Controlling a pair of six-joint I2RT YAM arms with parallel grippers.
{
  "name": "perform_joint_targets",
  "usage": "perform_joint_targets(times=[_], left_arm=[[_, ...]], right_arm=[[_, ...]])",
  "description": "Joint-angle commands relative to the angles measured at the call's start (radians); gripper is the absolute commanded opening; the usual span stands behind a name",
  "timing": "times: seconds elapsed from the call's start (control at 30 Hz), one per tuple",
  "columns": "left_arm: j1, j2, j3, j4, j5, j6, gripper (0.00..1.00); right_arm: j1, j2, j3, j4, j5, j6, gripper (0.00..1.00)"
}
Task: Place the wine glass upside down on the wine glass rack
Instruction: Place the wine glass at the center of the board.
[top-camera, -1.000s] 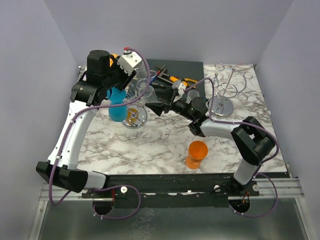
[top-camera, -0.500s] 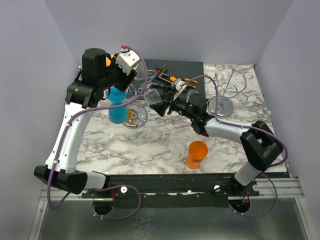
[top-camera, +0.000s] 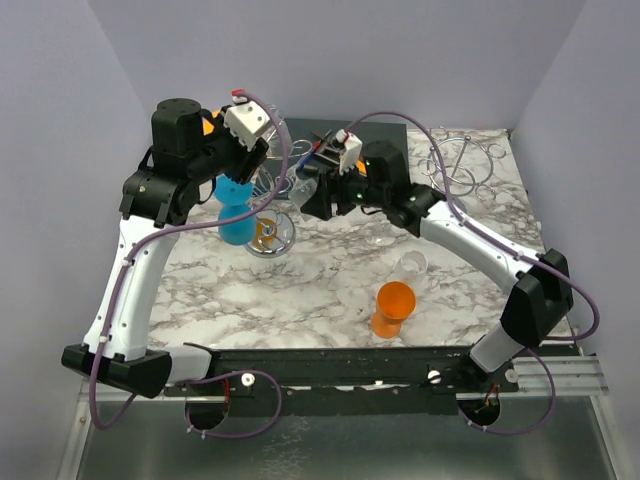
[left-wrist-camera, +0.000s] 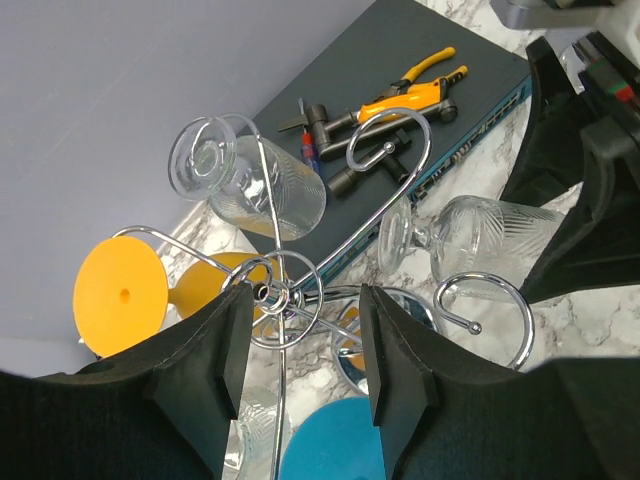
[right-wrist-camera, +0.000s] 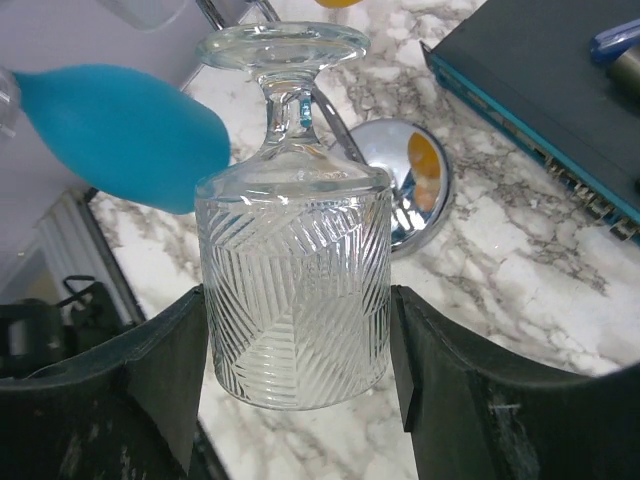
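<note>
Tabletop (top-camera: 300, 290) of marble carries an orange cup (top-camera: 393, 308) near the front edge, with a clear tumbler (top-camera: 411, 265) just behind it. At mid-table, the right gripper (right-wrist-camera: 297, 310) clamps the bowl of the wine glass (right-wrist-camera: 292, 270), whose foot points toward the centre of the wine glass rack (left-wrist-camera: 275, 295), between two chrome hooks; contact with a hook cannot be determined. The left gripper (left-wrist-camera: 303, 310) hovers above the rack hub, jaws apart and empty. A blue glass (top-camera: 235, 215), an orange glass (left-wrist-camera: 120, 295) and two clear glasses (left-wrist-camera: 245, 180) occupy the rack. Behind it lies a dark case (top-camera: 375, 135) bearing pliers (left-wrist-camera: 420, 85).
</note>
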Motion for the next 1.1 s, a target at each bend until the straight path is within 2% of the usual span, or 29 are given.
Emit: perform_joint_targets(times=[0.0, 0.07, 0.37, 0.6, 0.73, 1.07], left_arm=[[0.002, -0.046, 0.011, -0.019, 0.036, 0.002, 0.53], [0.003, -0.054, 0.004, -0.019, 0.036, 0.017, 0.53], [0.002, -0.091, 0.009, -0.019, 0.056, 0.04, 0.53], [0.002, -0.12, -0.005, -0.019, 0.064, 0.045, 0.53], [0.002, -0.134, -0.016, -0.02, 0.068, 0.039, 0.53], [0.002, -0.158, -0.041, -0.02, 0.094, 0.038, 0.53]], right_arm=[[0.0, 0.07, 0.251, -0.552, -0.072, 0.082, 0.0], [0.0, 0.101, 0.313, -0.685, -0.091, 0.085, 0.0], [0.001, 0.163, 0.331, -0.932, -0.222, 0.095, 0.0], [0.002, 0.243, 0.306, -0.991, -0.28, 0.102, 0.0], [0.002, 0.341, 0.305, -1.043, -0.307, 0.088, 0.0], [0.002, 0.453, 0.326, -1.043, -0.322, 0.117, 0.0]])
